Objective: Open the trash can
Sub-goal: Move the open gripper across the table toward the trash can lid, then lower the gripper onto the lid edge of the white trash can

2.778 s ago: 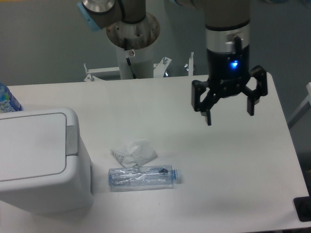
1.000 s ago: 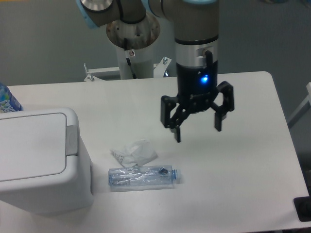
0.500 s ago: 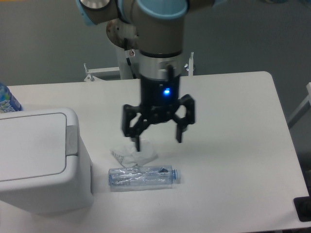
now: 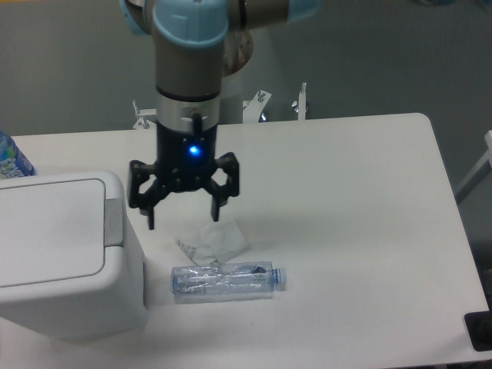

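Note:
The trash can [image 4: 65, 257] is a large white boxy bin at the left edge of the table, with its flat lid panel [image 4: 46, 231] closed and a grey push tab [image 4: 114, 222] on its right side. My gripper [image 4: 183, 219] hangs open and empty above the table, just right of the push tab and a little above it. Its left fingertip is close to the tab but apart from it. A blue light glows on the gripper body.
A crumpled white wrapper [image 4: 211, 240] lies under the gripper. A crushed clear plastic bottle [image 4: 227, 279] lies in front of it. A blue-labelled bottle [image 4: 11, 157] stands behind the bin at the far left. The white table [image 4: 361, 231] stretches to the right.
The gripper has moved steadily left across the table, from the right side to just beside the trash can's push tab. It stays open. Nothing else has moved.

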Robot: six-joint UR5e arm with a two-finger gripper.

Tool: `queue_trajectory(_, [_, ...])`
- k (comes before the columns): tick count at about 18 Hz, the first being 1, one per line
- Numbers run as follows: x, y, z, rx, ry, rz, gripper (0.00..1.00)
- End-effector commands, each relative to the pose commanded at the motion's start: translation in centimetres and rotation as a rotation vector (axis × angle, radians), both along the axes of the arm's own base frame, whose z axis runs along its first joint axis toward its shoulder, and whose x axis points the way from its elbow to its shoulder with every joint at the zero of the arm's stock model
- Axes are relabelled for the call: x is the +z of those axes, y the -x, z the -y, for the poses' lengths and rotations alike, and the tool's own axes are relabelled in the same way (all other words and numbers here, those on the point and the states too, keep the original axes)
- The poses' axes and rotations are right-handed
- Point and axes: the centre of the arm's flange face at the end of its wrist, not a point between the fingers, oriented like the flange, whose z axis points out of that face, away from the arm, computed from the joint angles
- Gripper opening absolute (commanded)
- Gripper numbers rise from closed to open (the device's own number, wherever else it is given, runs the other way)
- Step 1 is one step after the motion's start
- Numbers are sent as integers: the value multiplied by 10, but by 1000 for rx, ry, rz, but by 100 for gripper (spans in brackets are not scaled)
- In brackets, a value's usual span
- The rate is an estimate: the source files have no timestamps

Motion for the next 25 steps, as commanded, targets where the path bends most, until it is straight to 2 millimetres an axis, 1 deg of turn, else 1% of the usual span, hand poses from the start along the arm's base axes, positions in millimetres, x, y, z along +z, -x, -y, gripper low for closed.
queue_trajectory(6, [1, -5, -1, -5, -9, 14, 100])
queue_trajectory(8, [1, -9, -3, -13, -9, 14, 100])
queue_trajectory(17, [-3, -9, -5, -18, -9, 24, 100])
queue_trajectory(25, [-6, -14, -8, -27, -5, 29, 100])
